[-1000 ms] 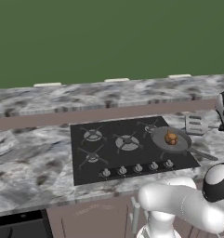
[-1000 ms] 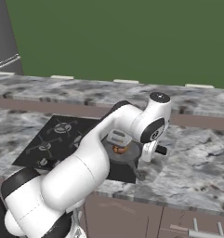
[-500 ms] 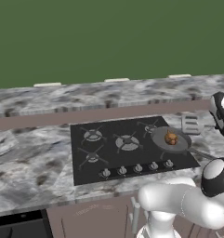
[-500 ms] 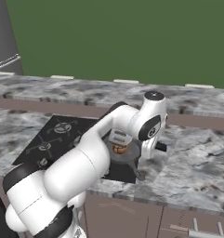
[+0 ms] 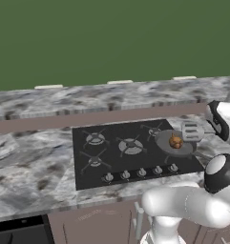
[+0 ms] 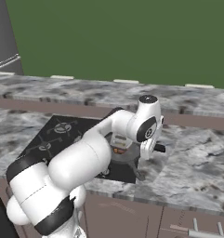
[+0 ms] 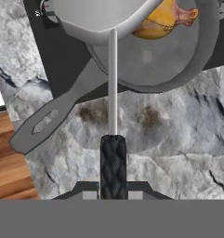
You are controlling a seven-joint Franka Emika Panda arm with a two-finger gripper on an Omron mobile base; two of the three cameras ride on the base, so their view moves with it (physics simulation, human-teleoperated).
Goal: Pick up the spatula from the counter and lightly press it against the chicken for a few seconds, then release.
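In the hand view my gripper (image 7: 113, 193) is shut on the black handle of the spatula (image 7: 112, 93). Its thin shaft runs up to a wide grey blade (image 7: 102, 16) that hides part of the golden chicken (image 7: 164, 21). The chicken lies in a grey pan (image 7: 178, 65) on the cooktop. In the left base view the spatula blade (image 5: 192, 131) hangs just right of and above the chicken (image 5: 175, 141); whether they touch I cannot tell. The right base view has the blade (image 6: 119, 139) over the chicken (image 6: 118, 150), next to the hand.
The pan's long handle (image 7: 46, 122) sticks out over the marble counter (image 7: 178, 139) toward the front edge. The black cooktop (image 5: 126, 150) has several burners and a row of knobs (image 5: 140, 172) along its front. A raised ledge (image 5: 111, 102) runs behind.
The hand has carried the spatula a little lower and closer to the pan, so the blade now sits nearer the chicken. The grip stays shut.
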